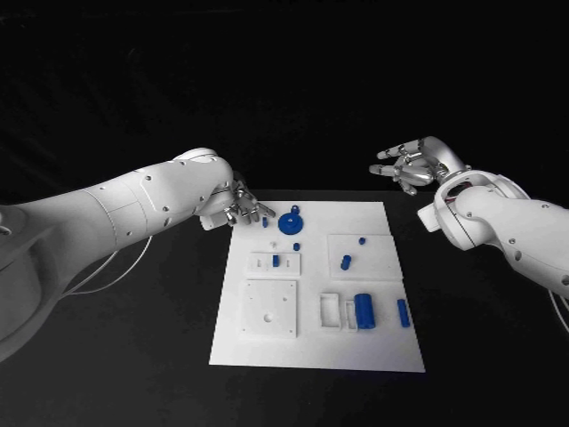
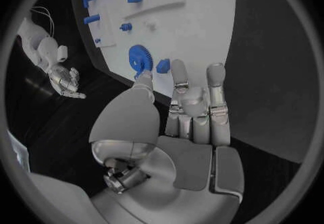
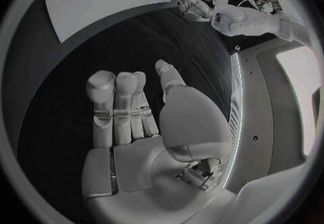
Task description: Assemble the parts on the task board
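The white task board [image 1: 316, 351] lies in the middle of the table. A blue gear [image 1: 292, 223] sits near its far left corner, with a small blue piece [image 1: 266, 221] beside it. Short blue pegs [image 1: 346, 261] stand mid-board and two blue cylinders [image 1: 364, 311] lie near the right edge. My left hand [image 1: 240, 212] hovers at the board's far left corner, fingers extended and holding nothing; its fingertips [image 2: 179, 67] reach close to the gear [image 2: 140, 59] and the small piece [image 2: 162, 66]. My right hand [image 1: 411, 165] hangs raised beyond the far right corner, fingers [image 3: 111, 100] spread, nothing in it.
A square white plate [image 1: 270, 307] with holes and a slotted white holder [image 1: 330, 310] are fixed on the near half of the board. Black table surrounds the board on all sides.
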Tool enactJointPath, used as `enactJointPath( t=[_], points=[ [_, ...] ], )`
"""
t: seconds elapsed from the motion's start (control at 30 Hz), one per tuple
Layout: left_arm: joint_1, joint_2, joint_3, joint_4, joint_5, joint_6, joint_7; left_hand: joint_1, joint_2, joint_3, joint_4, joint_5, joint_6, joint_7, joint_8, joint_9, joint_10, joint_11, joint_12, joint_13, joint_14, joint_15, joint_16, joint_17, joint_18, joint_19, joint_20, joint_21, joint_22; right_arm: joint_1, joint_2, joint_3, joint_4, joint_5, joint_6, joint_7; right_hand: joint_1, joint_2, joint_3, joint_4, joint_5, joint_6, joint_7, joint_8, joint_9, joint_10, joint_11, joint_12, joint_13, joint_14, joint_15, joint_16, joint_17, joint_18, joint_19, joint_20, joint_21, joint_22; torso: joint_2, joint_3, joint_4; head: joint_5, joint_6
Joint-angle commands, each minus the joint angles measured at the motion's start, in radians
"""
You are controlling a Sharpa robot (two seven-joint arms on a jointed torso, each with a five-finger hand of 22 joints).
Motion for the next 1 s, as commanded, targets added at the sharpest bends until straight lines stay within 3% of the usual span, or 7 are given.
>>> enactJointPath(
  t=[0.03, 0.17, 0.4, 0.63, 0.73, 0.9, 1.0],
  points=[
    [0.000, 0.004, 0.000, 0.003, -0.002, 0.026, 0.011, 0.001, 0.015, -0.008, -0.013, 0.010, 0.006, -0.001, 0.004, 0.000, 0.042, 0.008, 0.006, -0.001, 0.003, 0.003, 0.007, 0.002, 0.011, -0.002, 0.004, 0.008, 0.019, 0.000, 0.001, 0.001, -0.001, 0.004, 0.002, 0.008, 0.004, -0.006, 0.000, 0.006, 0.004, -0.005, -0.004, 0.006, 0.002, 0.004, 0.002, 0.001, -0.001, 0.001, -0.004, -0.003, -0.001, 0.017, 0.057, -0.005, -0.004, 0.037, 0.001, 0.0000, -0.0009, 0.003, -0.002],
    [0.000, 0.004, 0.000, 0.004, -0.001, 0.029, 0.010, 0.015, 0.043, -0.023, -0.040, 0.015, 0.012, -0.002, 0.005, 0.005, 0.043, 0.007, 0.007, -0.002, 0.004, 0.003, 0.009, 0.005, 0.010, -0.002, 0.004, 0.010, 0.019, 0.000, 0.003, 0.001, -0.003, 0.004, 0.003, 0.008, 0.004, -0.006, 0.000, 0.006, 0.004, -0.005, -0.004, 0.006, 0.002, 0.004, 0.002, 0.001, -0.001, 0.001, -0.004, -0.003, -0.001, 0.017, 0.057, -0.005, -0.004, 0.037, 0.000, -0.0004, -0.0005, 0.003, -0.001],
    [0.000, 0.004, 0.000, 0.004, -0.001, 0.026, 0.008, 0.052, 0.076, -0.035, -0.080, 0.132, 0.011, -0.005, 0.003, 0.003, 0.043, 0.005, 0.006, -0.005, 0.003, 0.002, 0.009, 0.003, 0.010, -0.003, 0.003, 0.011, 0.019, 0.000, 0.005, 0.001, -0.006, 0.004, 0.006, 0.007, 0.005, -0.006, 0.001, 0.004, 0.004, -0.005, -0.004, 0.005, 0.001, 0.010, 0.000, -0.018, -0.040, 0.002, -0.005, -0.017, -0.001, 0.017, 0.056, -0.006, -0.017, 0.026, 0.001, -0.0007, 0.0006, 0.002, -0.001],
    [0.000, 0.004, 0.001, 0.009, 0.001, 0.032, 0.009, 0.066, 0.096, -0.053, -0.104, 0.154, 0.017, -0.008, 0.004, -0.004, 0.043, 0.003, 0.008, -0.005, 0.004, 0.002, 0.013, 0.007, 0.008, -0.004, 0.002, 0.012, 0.019, 0.000, 0.010, 0.001, -0.009, 0.004, 0.008, 0.007, 0.005, -0.006, 0.001, 0.004, 0.004, -0.005, -0.004, 0.006, 0.001, 0.011, 0.000, -0.017, -0.051, 0.003, -0.006, -0.022, 0.000, 0.017, 0.056, -0.006, -0.024, 0.020, 0.002, -0.0017, 0.0003, 0.002, -0.005],
    [0.000, 0.005, 0.001, 0.009, 0.008, 0.031, 0.008, 0.077, 0.099, -0.049, -0.113, 0.232, 0.018, -0.010, 0.005, -0.003, 0.043, 0.002, 0.004, -0.007, 0.003, 0.001, 0.011, 0.005, 0.008, -0.005, 0.002, 0.012, 0.018, 0.000, 0.013, 0.001, -0.011, 0.004, 0.008, 0.007, 0.005, -0.006, 0.001, 0.004, 0.004, -0.005, -0.004, 0.006, 0.001, 0.011, 0.000, -0.017, -0.051, 0.003, -0.006, -0.022, 0.000, 0.017, 0.056, -0.006, -0.024, 0.020, 0.001, -0.0016, 0.0008, 0.004, -0.005],
    [0.000, 0.003, 0.001, 0.010, 0.021, 0.034, 0.007, 0.079, 0.102, -0.049, -0.124, 0.242, 0.021, -0.013, 0.006, 0.012, 0.043, 0.000, 0.005, -0.008, 0.004, 0.000, 0.012, 0.007, 0.006, -0.005, 0.000, 0.012, 0.019, 0.000, 0.015, 0.001, -0.014, 0.004, 0.009, 0.006, 0.005, -0.006, 0.002, 0.005, 0.004, -0.005, -0.004, 0.006, 0.002, 0.010, 0.000, -0.016, -0.055, 0.004, -0.005, -0.025, 0.000, 0.017, 0.055, -0.006, -0.027, 0.017, 0.002, -0.0015, 0.0018, 0.004, -0.005],
    [0.000, 0.002, 0.001, 0.012, 0.028, 0.038, 0.007, 0.087, 0.109, -0.046, -0.139, 0.246, 0.026, -0.020, 0.012, 0.066, 0.044, -0.003, 0.008, -0.009, 0.005, -0.002, 0.016, 0.014, 0.004, -0.005, -0.001, 0.013, 0.019, 0.000, 0.017, 0.001, -0.015, 0.004, 0.010, 0.005, 0.005, -0.006, 0.002, 0.005, 0.004, -0.005, -0.004, 0.006, 0.002, 0.010, 0.000, -0.016, -0.055, 0.004, -0.005, -0.025, 0.000, 0.017, 0.055, -0.006, -0.027, 0.017, 0.001, -0.0014, 0.0015, 0.005, -0.005]
  ],
)
